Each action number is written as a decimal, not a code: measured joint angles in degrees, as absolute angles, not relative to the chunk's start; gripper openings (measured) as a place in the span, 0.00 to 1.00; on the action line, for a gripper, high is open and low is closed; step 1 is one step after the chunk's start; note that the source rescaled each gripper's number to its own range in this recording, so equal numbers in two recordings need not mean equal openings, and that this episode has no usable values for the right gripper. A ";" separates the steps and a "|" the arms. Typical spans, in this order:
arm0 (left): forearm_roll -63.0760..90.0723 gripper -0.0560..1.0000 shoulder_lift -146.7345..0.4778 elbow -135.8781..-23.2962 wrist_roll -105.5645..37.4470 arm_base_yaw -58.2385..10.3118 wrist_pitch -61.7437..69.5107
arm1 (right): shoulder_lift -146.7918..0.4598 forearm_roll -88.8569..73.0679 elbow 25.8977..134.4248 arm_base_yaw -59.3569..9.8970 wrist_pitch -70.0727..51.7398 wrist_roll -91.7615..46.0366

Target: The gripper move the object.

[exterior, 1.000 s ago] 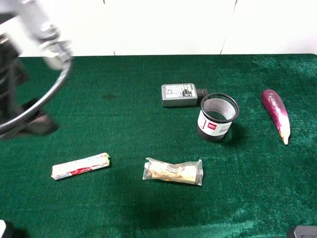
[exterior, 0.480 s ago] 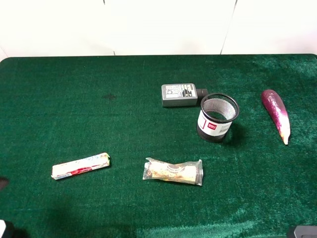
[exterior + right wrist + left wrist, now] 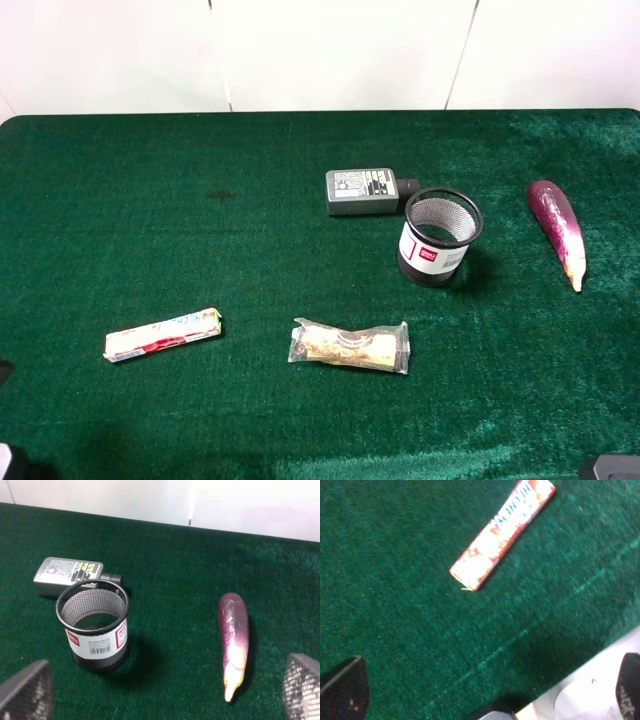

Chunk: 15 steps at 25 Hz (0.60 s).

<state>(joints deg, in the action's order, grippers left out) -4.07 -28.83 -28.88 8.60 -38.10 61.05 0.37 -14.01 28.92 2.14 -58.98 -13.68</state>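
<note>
Green table (image 3: 200, 160) first. The object (image 3: 349, 345) sits at about 7 o'clock from the mesh cup (image 3: 441, 237), nothing touching it. Looks light, crinkly, slippery, so pinch across its middle. Both grippers wide open, holding nothing.

Even, bright light falls from above on the green cloth (image 3: 200, 250), with soft darker patches along its near edge. The mesh cup (image 3: 441, 237) and the eggplant (image 3: 233, 640) cast short, soft shadows. The left wrist view is blurred and grainy; the white bar (image 3: 502, 532) looks smeared.
</note>
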 joint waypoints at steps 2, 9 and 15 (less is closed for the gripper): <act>-3.91 1.00 -26.13 -28.88 8.43 -34.47 60.95 | 0.37 -14.01 28.92 2.14 -58.98 -13.68; 4.49 1.00 -14.06 -28.88 -2.42 -18.01 60.89 | 0.37 -14.01 28.92 2.14 -58.98 -13.68; 8.82 1.00 -6.76 -28.88 -8.41 -6.53 60.94 | 0.37 -14.01 28.92 2.14 -58.98 -13.68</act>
